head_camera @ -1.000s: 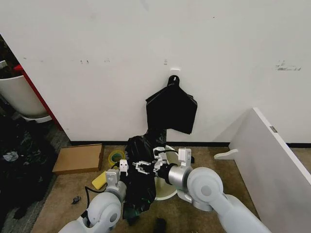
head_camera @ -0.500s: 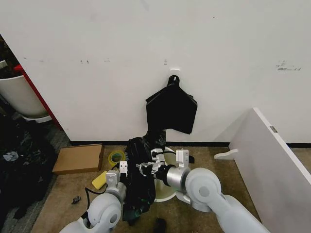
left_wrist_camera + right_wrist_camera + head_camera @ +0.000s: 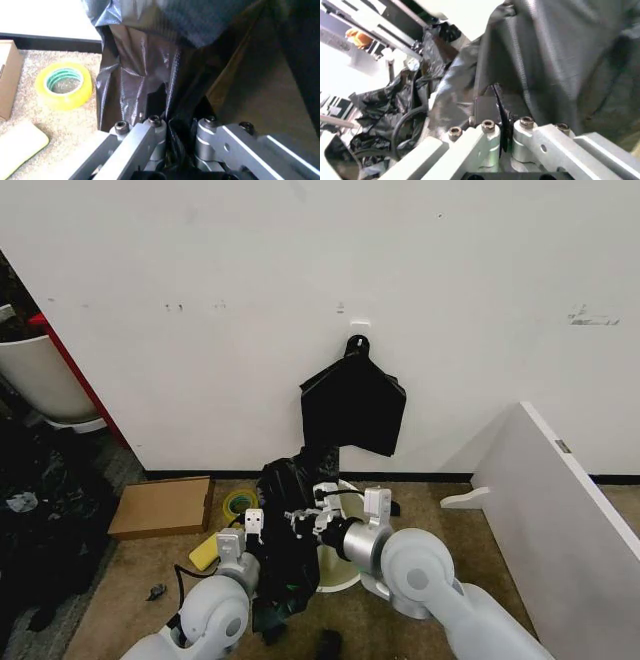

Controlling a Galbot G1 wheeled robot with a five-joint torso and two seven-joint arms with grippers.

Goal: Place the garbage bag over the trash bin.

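The glossy black garbage bag hangs crumpled on the floor by the wall, draped against the left side of the white trash bin. Only part of the bin's pale side shows past the bag. My left gripper is at the bag's left edge and is shut on a fold of the garbage bag, the film pinched in my left gripper. My right gripper reaches in from the bin side. In the right wrist view my right gripper is shut on a thin edge of the garbage bag.
A flat black bundle hangs from a wall hook above the bin. A cardboard box, a yellow tape roll and a yellow pad lie on the carpet to the left. A white board leans at the right, and a white tub stands far left.
My right gripper has shifted a little toward the bin, and has now shut on the bag. The bag's folds have moved slightly. The left gripper has stayed put.
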